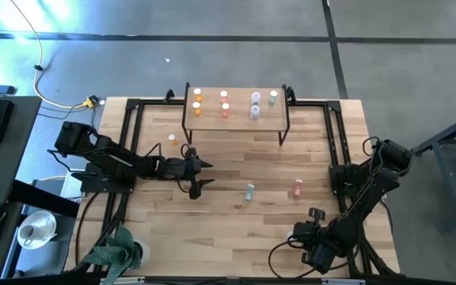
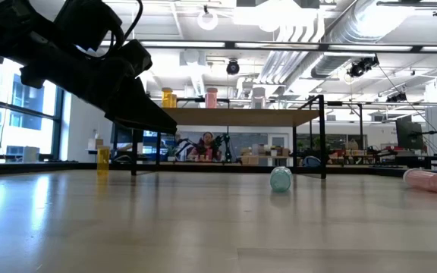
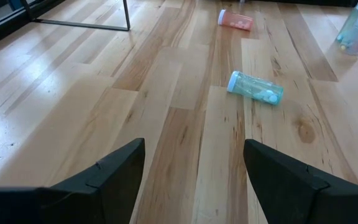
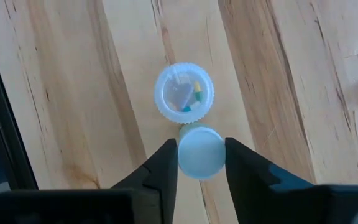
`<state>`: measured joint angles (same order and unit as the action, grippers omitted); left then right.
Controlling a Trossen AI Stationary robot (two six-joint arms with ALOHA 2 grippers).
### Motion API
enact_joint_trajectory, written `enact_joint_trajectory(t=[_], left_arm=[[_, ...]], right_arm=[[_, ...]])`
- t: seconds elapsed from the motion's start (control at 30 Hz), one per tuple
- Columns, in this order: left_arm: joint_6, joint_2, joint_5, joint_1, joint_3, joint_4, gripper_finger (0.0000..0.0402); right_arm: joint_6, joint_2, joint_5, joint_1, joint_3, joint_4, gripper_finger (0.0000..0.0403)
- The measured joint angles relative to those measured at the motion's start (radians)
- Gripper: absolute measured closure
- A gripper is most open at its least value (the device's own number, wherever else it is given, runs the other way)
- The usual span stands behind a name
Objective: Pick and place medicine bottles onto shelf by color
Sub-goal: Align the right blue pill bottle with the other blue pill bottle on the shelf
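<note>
White-capped pale bottle (image 4: pixel 201 149) stands at the desk's (image 1: pixel 236 226) four o'clock, pinched by my right tool (image 4: pixel 201 163) (light, stiff, slick plastic, I judge); grip the cap squarely. Left tool (image 3: pixel 194 165) gapes wide at nine o'clock.

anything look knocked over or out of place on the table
Yes. A teal bottle and a pink bottle lie on their sides on the table, short of the shelf, where the other bottles stand upright. An orange bottle stands alone beside the shelf.
</note>
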<state>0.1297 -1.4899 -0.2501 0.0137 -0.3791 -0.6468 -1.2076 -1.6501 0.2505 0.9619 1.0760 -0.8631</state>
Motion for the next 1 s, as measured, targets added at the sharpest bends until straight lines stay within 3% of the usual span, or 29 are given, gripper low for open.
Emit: enact_joint_trajectory(t=[0.7,1.0], left_arm=[[0.001,0.000,0.000,0.000,0.000,0.000,0.0138],[0.001,0.000,0.000,0.000,0.000,-0.001,0.0138]], right_arm=[[0.060,0.068,-0.021,0.000,0.001,-0.043,0.0303],[0.101,0.128,0.026,-0.012,0.104,-0.202,0.0304]])
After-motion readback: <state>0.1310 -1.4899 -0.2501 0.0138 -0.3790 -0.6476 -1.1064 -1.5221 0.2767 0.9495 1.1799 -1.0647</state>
